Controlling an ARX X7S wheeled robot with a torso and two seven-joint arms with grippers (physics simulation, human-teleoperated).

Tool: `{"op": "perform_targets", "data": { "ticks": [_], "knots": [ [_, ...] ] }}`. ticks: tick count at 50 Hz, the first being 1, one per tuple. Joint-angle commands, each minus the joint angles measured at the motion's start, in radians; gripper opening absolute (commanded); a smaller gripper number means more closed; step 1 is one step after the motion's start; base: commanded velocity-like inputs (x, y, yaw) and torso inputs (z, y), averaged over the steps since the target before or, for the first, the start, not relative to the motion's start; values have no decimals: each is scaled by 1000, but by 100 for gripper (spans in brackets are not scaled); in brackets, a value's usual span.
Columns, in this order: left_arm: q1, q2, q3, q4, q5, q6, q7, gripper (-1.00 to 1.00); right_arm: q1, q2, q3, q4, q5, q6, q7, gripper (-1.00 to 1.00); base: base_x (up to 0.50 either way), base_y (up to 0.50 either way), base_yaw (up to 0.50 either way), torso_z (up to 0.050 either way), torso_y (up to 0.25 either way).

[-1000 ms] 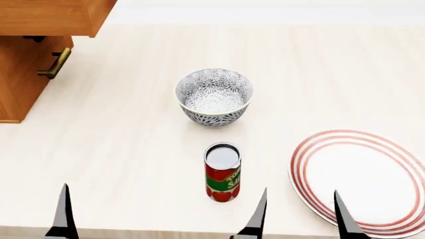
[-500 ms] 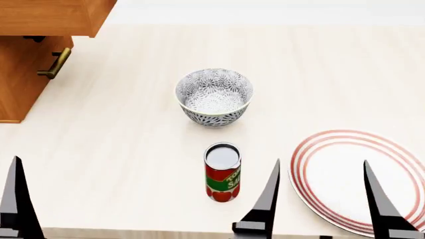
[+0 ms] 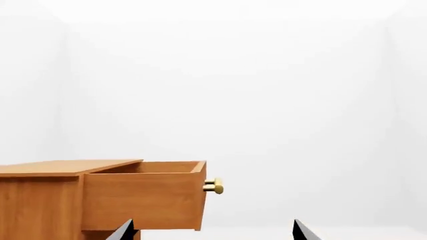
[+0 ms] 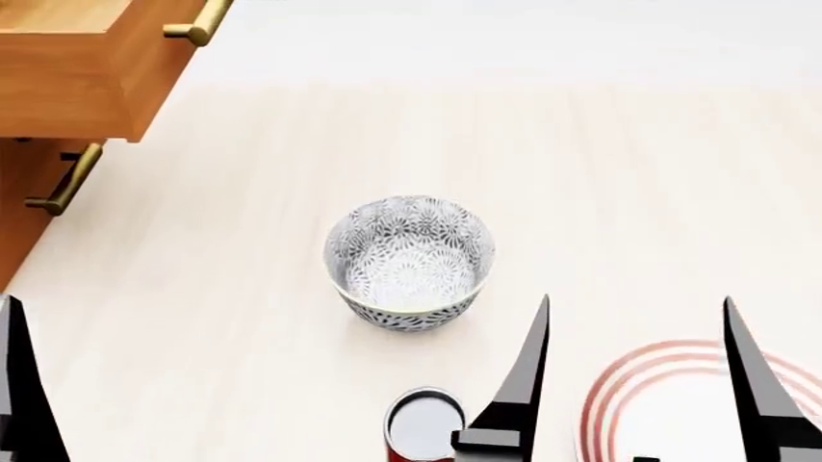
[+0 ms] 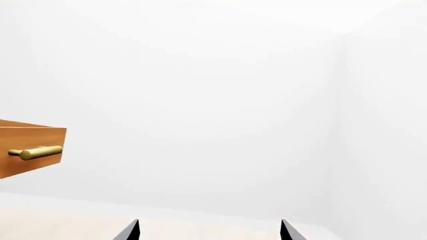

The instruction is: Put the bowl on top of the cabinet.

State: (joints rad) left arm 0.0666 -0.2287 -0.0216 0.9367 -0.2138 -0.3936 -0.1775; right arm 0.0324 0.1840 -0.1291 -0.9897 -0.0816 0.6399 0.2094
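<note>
walls [image 5: 200, 100]: plain white | table [image 4: 617, 173]: pale wood grain | light: even

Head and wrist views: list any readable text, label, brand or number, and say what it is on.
None readable.
Can: only its silver lid shows; the label is cut off by the frame edge.
Bowl: floral pattern, no writing.
Plate: red rings only.
Cabinet: plain wood, brass handles, no markings.

Grippers are rendering as matte black, flat, blade-like tapered fingers [image 4: 525, 371] ending in sharp points; small blocky step showing near the base, no markings.
</note>
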Motion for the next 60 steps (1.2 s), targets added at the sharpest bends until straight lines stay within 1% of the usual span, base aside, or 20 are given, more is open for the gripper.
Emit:
{"op": "perform_targets", "data": {
  "ticks": [1,19,21,22,25,27,29,30,60],
  "knots": [
    [-2,-14,2,9,-19,-5,-19,100,4,6,0,-12,7,10,4,100,500,0,0,0,0],
    [-1,-39,14,19,-38,-8,-51,100,0,9,11,-13,25,5,13,100,500,0,0,0,1],
    [0,-40,15,16,-39,-4,-52,100,-8,-11,40,-11,58,-21,16,100,500,0,0,0,0],
    [0,-41,15,16,-40,-3,-53,100,-5,-9,41,-10,61,-5,14,100,383,0,0,0,0],
    [2,-43,20,9,-44,4,-54,100,-10,-7,40,-5,67,-25,14,100,25,0,0,0,0],
    [2,-46,23,9,-45,4,-56,100,1,25,-12,-8,4,11,21,100,0,0,0,0,0],
    [2,-49,23,12,-47,3,-60,100,-5,11,11,-11,38,-9,16,100,2,191,0,0,0],
    [2,-50,21,12,-49,3,-61,100,4,28,-16,-15,9,21,17,100,109,500,0,0,0],
    [-1,-86,41,23,-68,2,-103,100,7,35,-21,-18,28,22,25,100,111,500,0,0,0]
  ]
}}
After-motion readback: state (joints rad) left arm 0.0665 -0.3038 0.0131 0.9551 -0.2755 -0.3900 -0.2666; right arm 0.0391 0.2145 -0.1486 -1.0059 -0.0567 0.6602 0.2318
